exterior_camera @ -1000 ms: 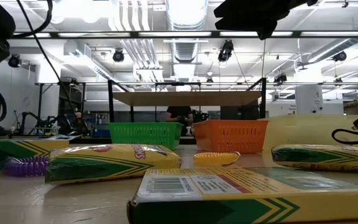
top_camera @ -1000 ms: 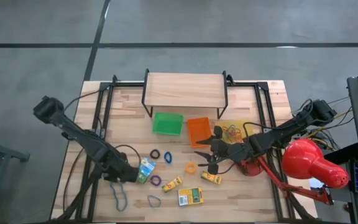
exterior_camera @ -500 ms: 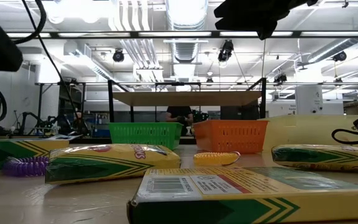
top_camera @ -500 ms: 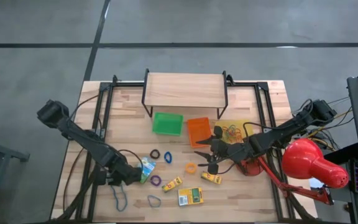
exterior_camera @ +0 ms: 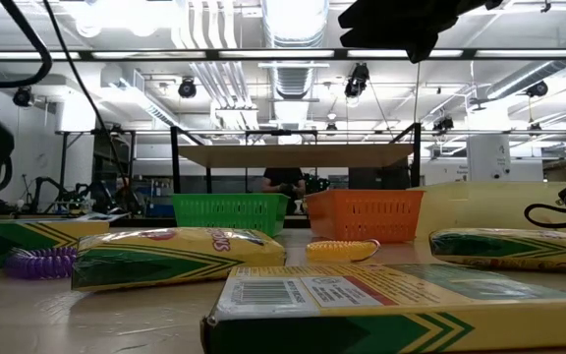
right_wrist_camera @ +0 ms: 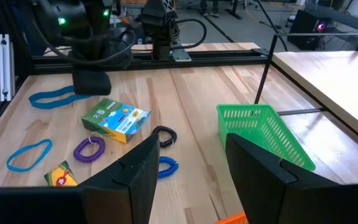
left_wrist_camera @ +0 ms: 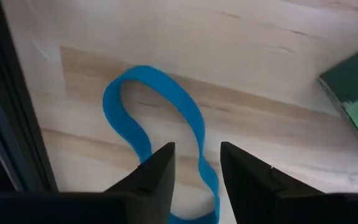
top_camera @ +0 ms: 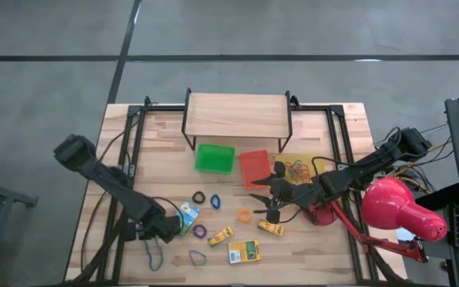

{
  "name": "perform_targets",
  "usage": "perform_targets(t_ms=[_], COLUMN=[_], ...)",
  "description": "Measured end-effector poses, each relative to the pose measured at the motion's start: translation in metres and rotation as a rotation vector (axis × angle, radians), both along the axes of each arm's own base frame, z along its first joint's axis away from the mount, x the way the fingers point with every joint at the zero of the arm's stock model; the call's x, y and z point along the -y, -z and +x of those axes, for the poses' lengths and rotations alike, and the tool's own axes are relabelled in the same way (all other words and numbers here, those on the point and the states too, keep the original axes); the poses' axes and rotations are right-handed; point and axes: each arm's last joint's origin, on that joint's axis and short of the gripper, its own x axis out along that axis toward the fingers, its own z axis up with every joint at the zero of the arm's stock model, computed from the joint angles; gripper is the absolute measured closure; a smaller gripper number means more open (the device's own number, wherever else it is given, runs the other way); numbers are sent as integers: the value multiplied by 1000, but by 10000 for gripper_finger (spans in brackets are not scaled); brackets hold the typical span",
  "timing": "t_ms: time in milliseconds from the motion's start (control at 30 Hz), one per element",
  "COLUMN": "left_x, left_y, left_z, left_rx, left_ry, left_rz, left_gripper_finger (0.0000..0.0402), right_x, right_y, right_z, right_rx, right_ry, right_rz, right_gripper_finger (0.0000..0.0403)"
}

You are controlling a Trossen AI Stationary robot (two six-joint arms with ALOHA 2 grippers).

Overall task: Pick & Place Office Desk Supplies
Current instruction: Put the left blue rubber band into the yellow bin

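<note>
A wooden shelf (top_camera: 237,114) on black legs is set near the table's (top_camera: 166,135) far edge. A green tray (top_camera: 215,158) and an orange tray (top_camera: 255,168) are placed just before it (side by side). A red desk lamp (top_camera: 401,209) overhangs the right edge.

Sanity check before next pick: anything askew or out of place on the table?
Mostly normal scatter. One oddity: the red desk lamp overhangs the table's right edge, under the right arm. Left claw hangs open over the blue rubber band, touching nothing.
</note>
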Motion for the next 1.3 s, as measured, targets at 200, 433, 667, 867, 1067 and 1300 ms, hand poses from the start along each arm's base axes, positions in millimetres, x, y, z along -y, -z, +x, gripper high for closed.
perform_targets(t_ms=[200, 433, 667, 867, 1067, 1300], left_x=[0, -3, -4, -4, -4, -4], left_y=[6, 15, 19, 19, 19, 17], left_z=[0, -3, -5, -4, -4, -4], left_rx=[-23, -11, 15, 31, 44, 57], left_ry=[0, -3, -12, -2, 4, 31], left_rz=[18, 15, -12, -11, -10, -19], left_gripper_finger=[277, 277, 281, 308, 375, 394], right_x=[0, 0, 0, 0, 0, 0], right_y=[0, 0, 0, 0, 0, 0], right_z=[0, 0, 0, 0, 0, 0], right_rx=[-1, -1, -1, -1, -1, -1], right_ry=[0, 0, 0, 0, 0, 0], right_rz=[-1, 0, 0, -1, -1, -1], right_gripper_finger=[220, 220, 220, 220, 220, 220])
